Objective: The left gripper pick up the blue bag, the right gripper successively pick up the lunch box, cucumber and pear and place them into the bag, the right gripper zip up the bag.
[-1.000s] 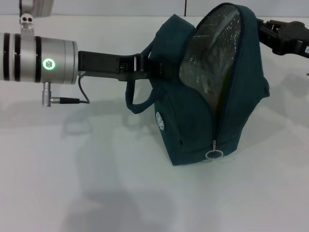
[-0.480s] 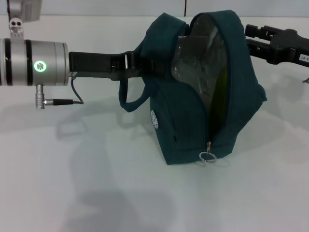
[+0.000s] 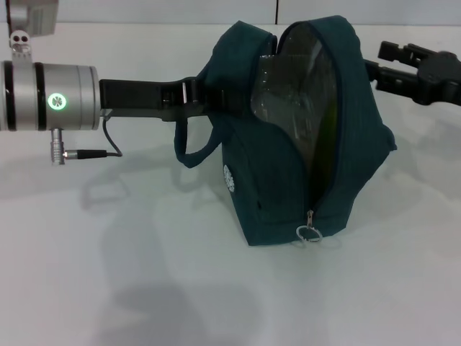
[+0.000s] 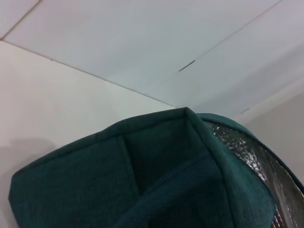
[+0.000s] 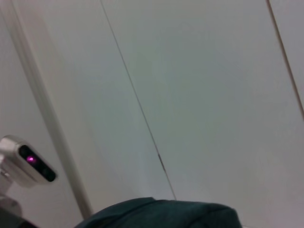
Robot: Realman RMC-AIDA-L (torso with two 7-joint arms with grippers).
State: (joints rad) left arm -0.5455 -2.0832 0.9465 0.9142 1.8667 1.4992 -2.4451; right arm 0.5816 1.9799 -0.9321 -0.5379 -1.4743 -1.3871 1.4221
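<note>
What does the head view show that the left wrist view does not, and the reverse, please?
Only the head view shows the left hand at the bag's handle, the right hand beside the bag, the zip ring, the round logo and the table. Of the two, the left wrist view shows more of the wall panels above. Both show the blue bag and its silver lining.

Left arm (image 3: 50, 97): silver cylindrical wrist, two black bands, round green-lit indicator (image 3: 55, 101). Small silver connector underneath with thin black cable (image 3: 108, 140) looping to the black flat gripper body. White bracket with screw holes on top. Right arm (image 3: 421, 72): matte black angular links. Small white camera module (image 5: 28, 166), magenta LED.
</note>
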